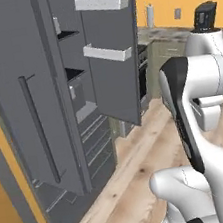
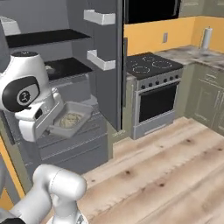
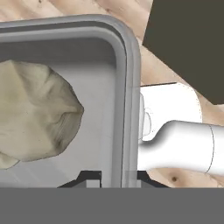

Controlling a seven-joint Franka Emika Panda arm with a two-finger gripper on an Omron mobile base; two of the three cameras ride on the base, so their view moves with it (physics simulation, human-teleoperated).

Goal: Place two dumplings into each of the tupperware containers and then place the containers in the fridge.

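Observation:
My gripper [image 3: 118,177] is shut on the right rim of a grey see-through tupperware container [image 3: 124,87]. A pale cream dumpling [image 3: 35,118] lies inside it. From the right base view, the gripper [image 2: 52,124] holds the container [image 2: 81,109] level in front of the open fridge [image 2: 52,48], at about the height of its lower shelves, with the dumplings [image 2: 70,119] inside. I can't count them. The left base view has the fridge [image 1: 40,94] at the left with its door [image 1: 115,57] swung open. A small pale thing [image 2: 48,68] sits on a dark shelf behind my arm, too small to name.
The open fridge door [image 2: 107,57] with white door shelves stands just right of the held container. Grey drawers [image 2: 74,148] fill the fridge's lower part. A stove with an oven [image 2: 153,87] and a counter with a paper roll [image 2: 205,39] lie to the right. Wooden floor [image 2: 166,175] is below.

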